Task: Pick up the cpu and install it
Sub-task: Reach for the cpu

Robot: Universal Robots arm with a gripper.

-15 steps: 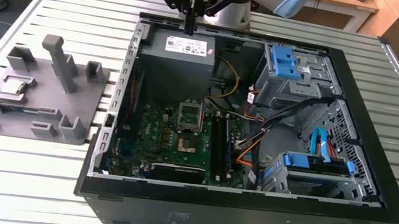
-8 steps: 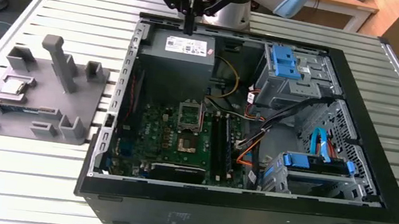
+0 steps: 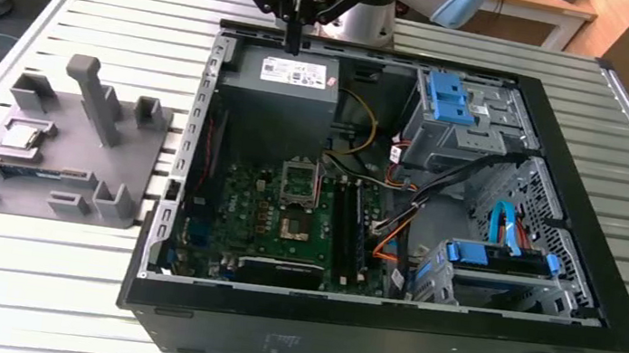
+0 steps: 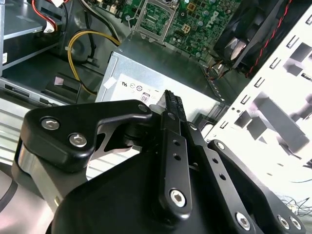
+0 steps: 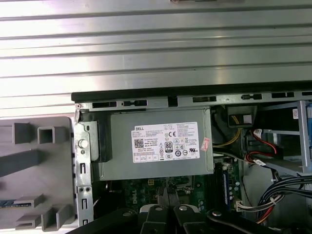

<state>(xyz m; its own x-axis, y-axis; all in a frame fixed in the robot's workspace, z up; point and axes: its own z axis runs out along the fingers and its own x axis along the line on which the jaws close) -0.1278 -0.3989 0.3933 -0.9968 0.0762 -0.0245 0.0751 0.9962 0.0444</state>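
The cpu (image 3: 25,137), a small silvery square chip, lies on the grey fixture (image 3: 109,163) at the exterior view's left, beside the open computer case. My gripper (image 3: 293,42) hangs far from it, above the back wall of the case and over the grey power supply (image 3: 283,72). Its fingers (image 4: 173,105) are pressed together with nothing between them. On the green motherboard (image 3: 225,210) the cpu socket (image 3: 297,222) is bare, its metal frame (image 3: 300,178) flipped up. The power supply (image 5: 161,146) lies straight below my wrist in the first wrist view.
The black case (image 3: 391,333) stands open on a slatted metal table (image 3: 33,285). Blue drive bays (image 3: 452,99) and cable bundles (image 3: 461,173) fill its right side. A memory stick (image 3: 33,172) lies on the fixture, which carries a tall post (image 3: 94,97).
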